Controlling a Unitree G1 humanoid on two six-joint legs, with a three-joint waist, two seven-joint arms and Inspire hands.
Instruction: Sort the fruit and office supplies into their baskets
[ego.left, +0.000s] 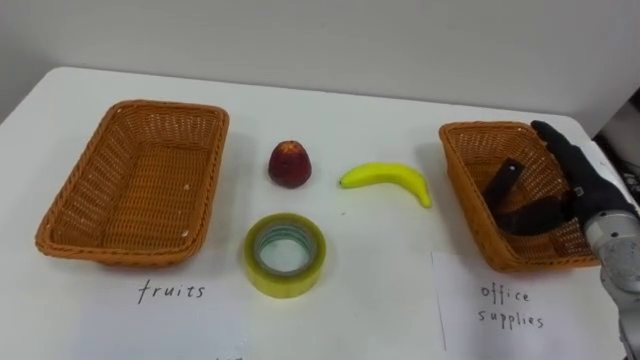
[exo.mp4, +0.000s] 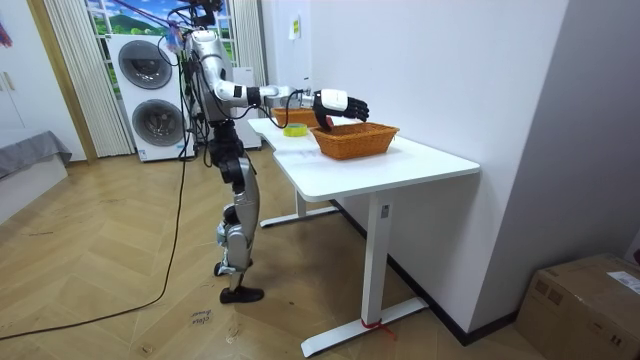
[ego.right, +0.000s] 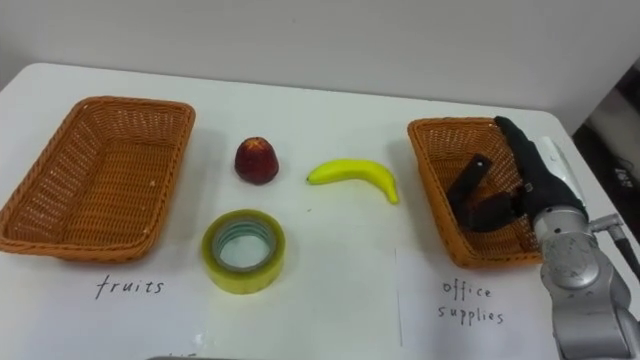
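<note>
The right hand (ego.left: 585, 185) is positioned over the right wicker basket (ego.left: 465, 170), at the table's (ego.left: 380, 270) right edge. One finger extends straight along the right rim. A black object (ego.left: 503, 183), type not identifiable, lies inside this basket against the hand. The hand is open and does not grip it.

The left wicker basket (ego.left: 135, 185) holds nothing. Three items lie on the table between the two baskets:
- Red apple (ego.left: 289, 164): upright, nearest the left basket.
- Banana (ego.left: 388, 178): beside the apple, towards the right basket, clear of it.
- Roll of yellowish tape (ego.left: 286, 254): flat, nearer the robot than the apple.

In the room view, the robot stands upright at the table with its right arm extended.
</note>
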